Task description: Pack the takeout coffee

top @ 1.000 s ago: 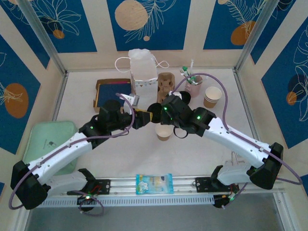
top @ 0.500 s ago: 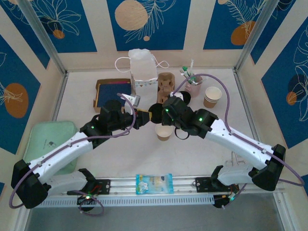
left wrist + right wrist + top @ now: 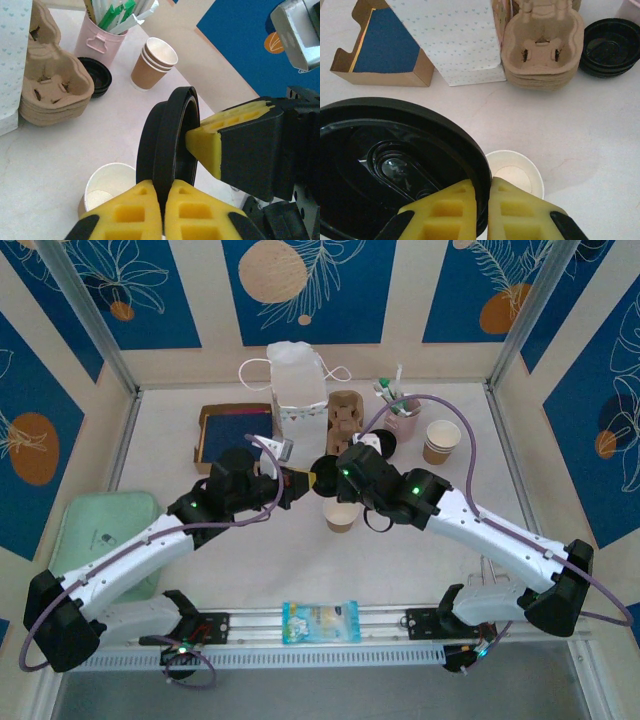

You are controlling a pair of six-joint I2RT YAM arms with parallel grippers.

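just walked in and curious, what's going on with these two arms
Both robot arms meet above the middle of the table. The left tool and the right tool are each shut on the rim of a black plastic lid; it may be two lids nested together. The small kraft-brown paper cup stands open on the table just below them, no lid on it yet. The white paper bag and the stack of brown pulp cup carriers wait at the back.

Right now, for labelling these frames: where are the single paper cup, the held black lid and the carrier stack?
single paper cup (image 3: 517, 172), right wrist view, its white inside.
held black lid (image 3: 390, 150), right wrist view, its moulded centre.
carrier stack (image 3: 542, 50), right wrist view, the top carrier.
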